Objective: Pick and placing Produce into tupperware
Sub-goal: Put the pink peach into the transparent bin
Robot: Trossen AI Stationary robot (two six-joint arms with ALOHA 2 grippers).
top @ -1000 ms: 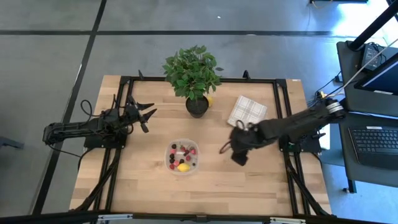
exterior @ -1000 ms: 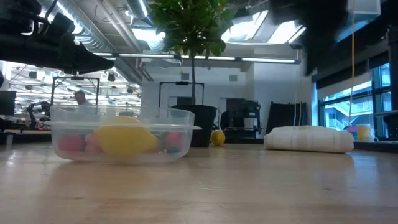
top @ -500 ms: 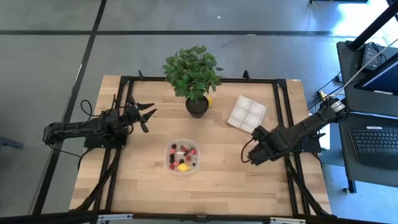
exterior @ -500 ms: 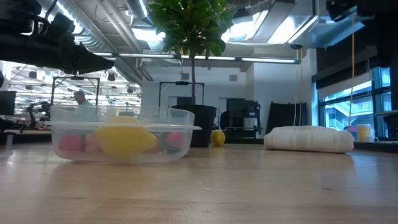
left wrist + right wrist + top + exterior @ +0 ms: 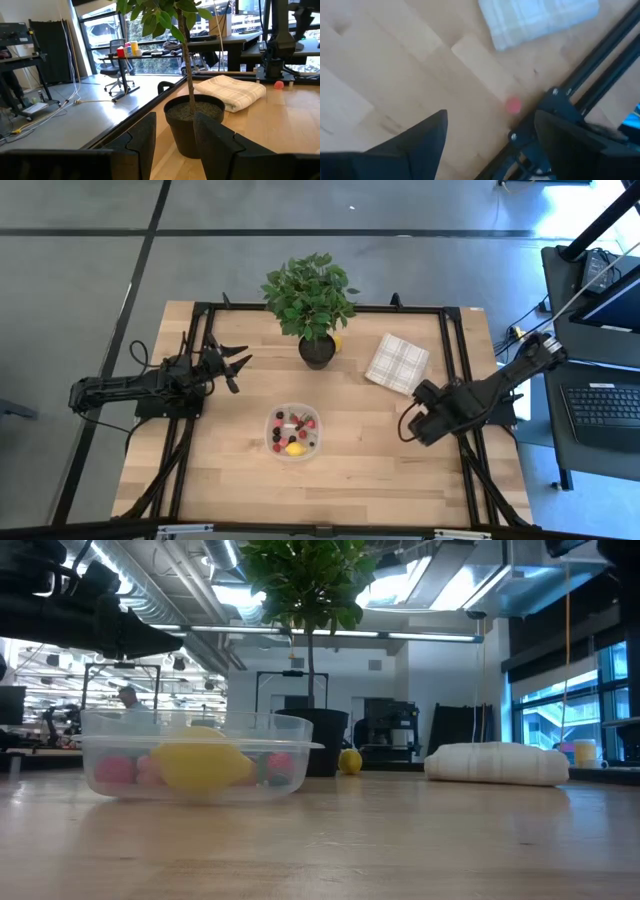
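The tupperware [image 5: 295, 432], a clear shallow container, rests on its base at mid-table and holds red, maroon and pink berries and a yellow lemon-like piece [image 5: 200, 765]. Another small yellow piece [image 5: 349, 760] lies on the table beside the plant pot. One pink-red berry [image 5: 513, 105] lies on the wood next to the black frame rail. My right gripper [image 5: 490, 150] hangs open above the table near that berry, at the table's right side [image 5: 420, 420]. My left gripper [image 5: 235, 363] waits open at the table's left, facing the pot [image 5: 194, 120].
The leafy potted plant [image 5: 312, 300] stands at the far middle. A white checked folded cloth [image 5: 397, 363] lies between it and my right arm. Black frame rails [image 5: 455, 380] run along both table sides. Bare wood lies near of the tupperware.
My right gripper has drawn back from beside the tupperware toward the table's right edge, stopping near the black rail below the cloth. The tupperware and its contents have stayed where they were.
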